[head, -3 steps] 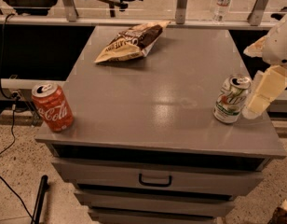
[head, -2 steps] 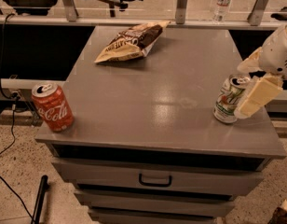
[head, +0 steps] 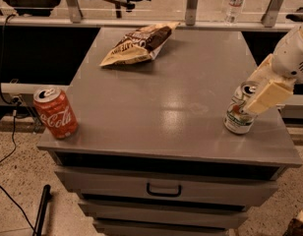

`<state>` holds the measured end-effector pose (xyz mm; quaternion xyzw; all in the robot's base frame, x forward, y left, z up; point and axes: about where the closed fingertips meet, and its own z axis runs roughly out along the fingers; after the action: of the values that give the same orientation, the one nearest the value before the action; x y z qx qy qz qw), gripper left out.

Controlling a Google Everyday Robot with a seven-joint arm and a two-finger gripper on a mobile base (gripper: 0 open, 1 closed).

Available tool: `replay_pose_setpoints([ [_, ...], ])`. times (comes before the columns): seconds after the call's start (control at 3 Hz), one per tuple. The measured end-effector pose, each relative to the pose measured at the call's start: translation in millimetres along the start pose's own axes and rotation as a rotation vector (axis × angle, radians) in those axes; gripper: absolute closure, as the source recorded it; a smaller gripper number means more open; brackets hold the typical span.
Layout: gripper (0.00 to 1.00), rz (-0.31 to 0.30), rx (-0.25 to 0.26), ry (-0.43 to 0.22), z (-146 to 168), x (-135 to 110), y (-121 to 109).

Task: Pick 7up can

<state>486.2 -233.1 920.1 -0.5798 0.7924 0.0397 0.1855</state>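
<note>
My gripper (head: 257, 96) has slid left against the 7up can (head: 237, 118), right of frame; jaws clenched or not, I cannot tell. It should be light, thin-walled and slick, so grip mid-body, gently.

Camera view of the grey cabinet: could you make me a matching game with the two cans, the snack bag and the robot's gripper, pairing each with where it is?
Things:
1. 7up can
2. Coca-Cola can
3. snack bag
4. gripper

Places:
A. lying flat near the back of the cabinet top
B. upright at the front left corner
C. at the picture's right side, right at the 7up can
D. upright near the front right edge

Pairs: 1-D, 2-B, 3-A, 4-C.
</note>
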Motion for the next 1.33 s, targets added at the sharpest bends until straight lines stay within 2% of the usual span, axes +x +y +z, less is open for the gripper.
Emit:
replay_pose_setpoints([
  [0.33, 0.93, -0.01, -0.001, -0.042, -10, -7, 2],
  [0.67, 1.0, -0.066, 0.005, -0.107, -23, -36, 11],
  [1.0, 1.0, -0.136, -0.003, -0.179, -23, -75, 22],
  [1.33, 1.0, -0.227, -0.033, -0.234, -20, -111, 34],
])
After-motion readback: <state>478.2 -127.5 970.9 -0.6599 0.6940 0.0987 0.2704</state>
